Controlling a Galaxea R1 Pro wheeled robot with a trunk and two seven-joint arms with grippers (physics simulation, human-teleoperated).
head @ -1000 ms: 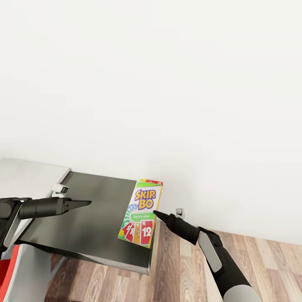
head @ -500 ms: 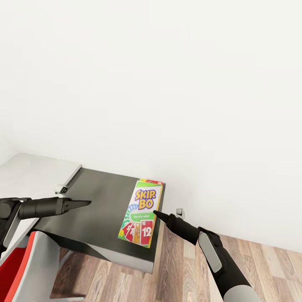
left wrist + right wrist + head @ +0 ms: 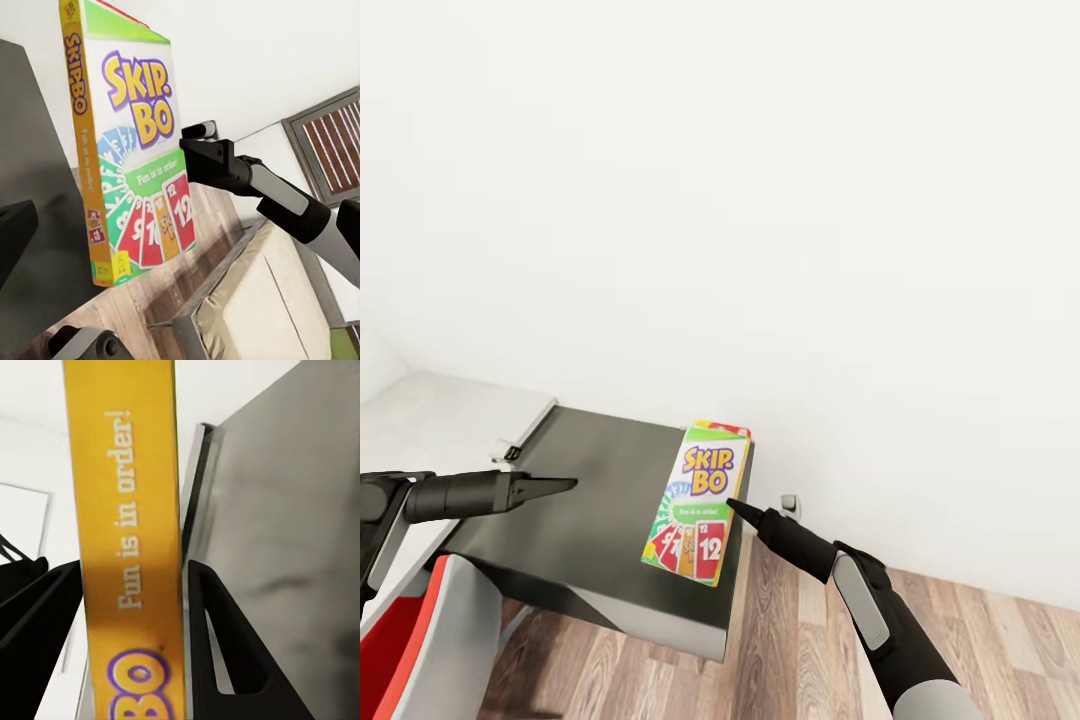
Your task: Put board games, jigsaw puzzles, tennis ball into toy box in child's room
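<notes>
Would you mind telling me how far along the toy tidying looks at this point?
Nothing visible shows a toy already packed. In hand: the right gripper pinches the Skip-Bo box by its edge, fingers on either side, above the dark table section. The left gripper hangs free. Carrying the box to the toy box remains.

The orange edge of the Skip-Bo box (image 3: 131,547) was clamped between the right gripper (image 3: 127,607) fingers (image 3: 225,652), above the dark surface (image 3: 292,510).

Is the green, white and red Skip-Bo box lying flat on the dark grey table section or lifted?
Lifted: the Skip-Bo box stands on edge between the right gripper's fingers.
</notes>
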